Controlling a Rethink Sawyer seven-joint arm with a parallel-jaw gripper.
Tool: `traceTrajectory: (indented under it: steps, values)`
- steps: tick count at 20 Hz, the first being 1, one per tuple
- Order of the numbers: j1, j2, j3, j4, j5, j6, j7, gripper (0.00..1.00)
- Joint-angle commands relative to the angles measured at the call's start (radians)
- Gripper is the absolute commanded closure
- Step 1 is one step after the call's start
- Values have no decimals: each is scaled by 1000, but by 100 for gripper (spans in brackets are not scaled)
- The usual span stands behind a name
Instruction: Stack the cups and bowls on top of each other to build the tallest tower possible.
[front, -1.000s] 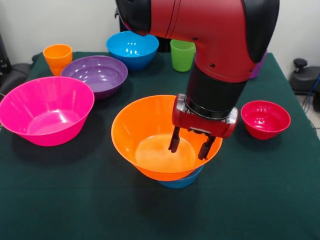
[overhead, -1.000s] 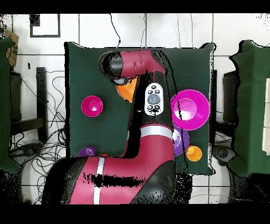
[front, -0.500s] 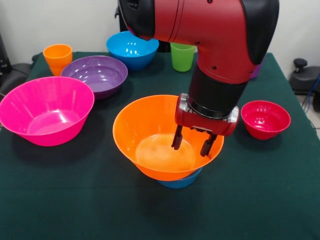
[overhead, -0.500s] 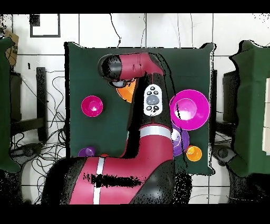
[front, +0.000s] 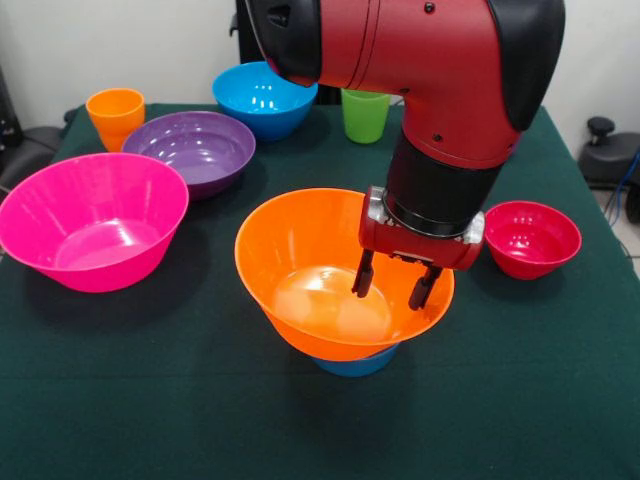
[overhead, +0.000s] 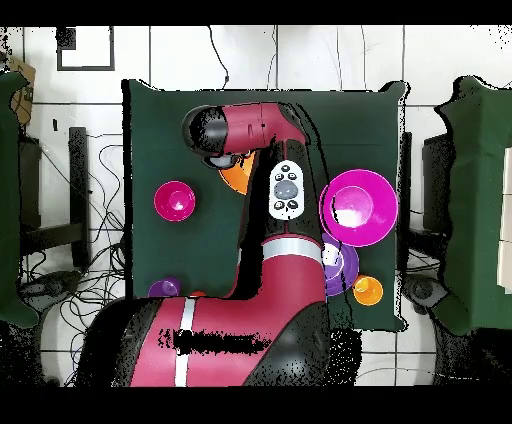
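Fingers (front: 364, 275) apart, nothing between them, both tips hanging down inside the large orange bowl (front: 300, 275), over its right half, w/ the rim wall just behind/right of them; gripper (front: 393, 282) midpoint sits approx at 3 o'clock from bowl centre in front view. No cup visible inside the bowl from here, floor looks bare & glossy. Orange bowl sits on the small light-blue bowl (front: 356, 362), only a sliver of blue showing under its base, so the tower is two pieces as seen. Judgement: next move turns on fingers vs. orange rim — rim is nearest at 3 o'clock, so either a pinch on that wall or a straight lift out; bowl round, no long axis to align. Outward from there: small red bowl (front: 531, 238) just beside the arm at 3 o'clock, apart from the stack; large pink bowl (front: 92, 220) at 9 o'clock; medium purple bowl (front: 190, 148) at 10; medium blue bowl (front: 264, 98) at 11–12; green cup (front: 364, 112) at 12, partly behind arm; yellow-orange cup (front: 116, 115) far at 10. All upright on the bench (front: 150, 400). Overhead view: arm (overhead: 270, 200) covers most of stack, only an orange wedge shows.
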Motion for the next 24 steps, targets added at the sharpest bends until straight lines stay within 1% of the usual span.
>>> traceTrajectory:
  steps: [1,17,24]
  values:
    - [27,2,102,71,-50,-24,-153,0]
    - [35,1,111,77,-40,-29,-121,0]
    - [32,-5,107,76,-45,-24,-127,0]
